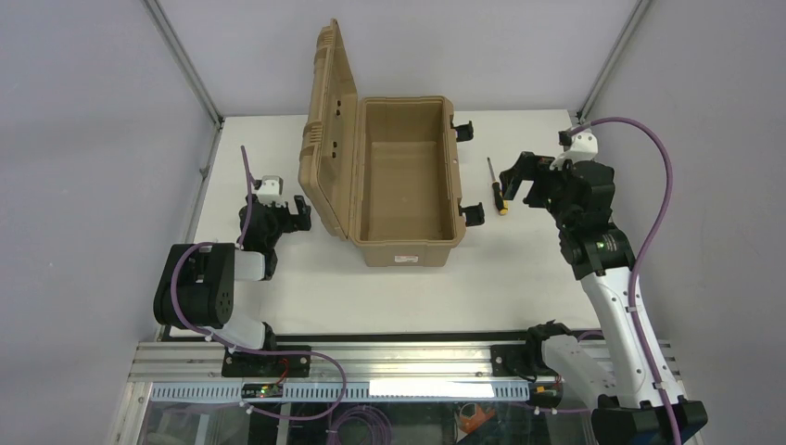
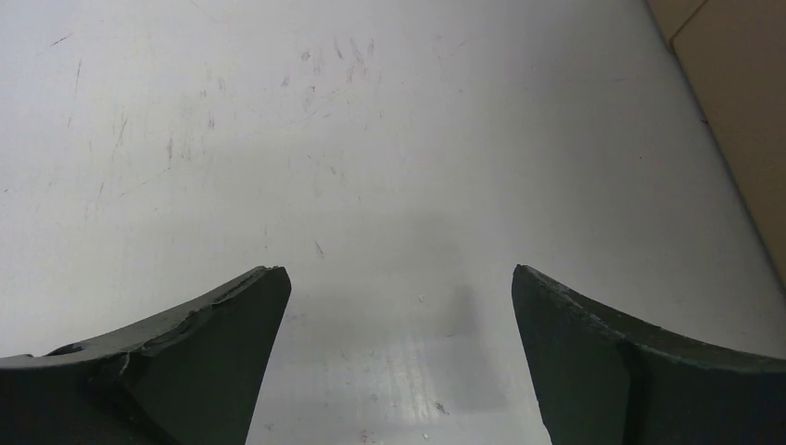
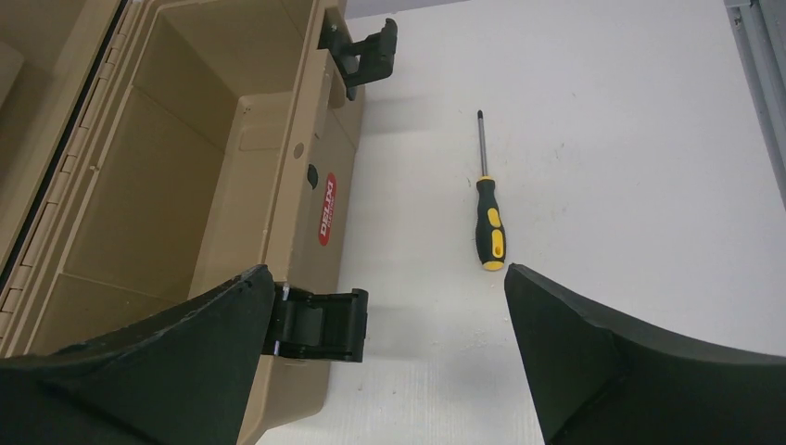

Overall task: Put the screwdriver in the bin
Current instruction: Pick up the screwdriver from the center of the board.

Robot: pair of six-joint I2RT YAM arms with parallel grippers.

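The screwdriver [image 1: 497,185] lies flat on the white table [image 1: 519,287], just beside the right wall of the bin [image 1: 406,248] but apart from it, alongside the stretch between the two black latches [image 1: 474,214]. Its yellow end points to the near side and its shaft to the far side. The bin stands open, with the lid [image 1: 329,111] raised on the left. The right hand [image 1: 521,178] hovers near the handle with fingers wide apart, holding nothing. The left hand [image 1: 302,213] is also open and empty, low over the table beside the lid.
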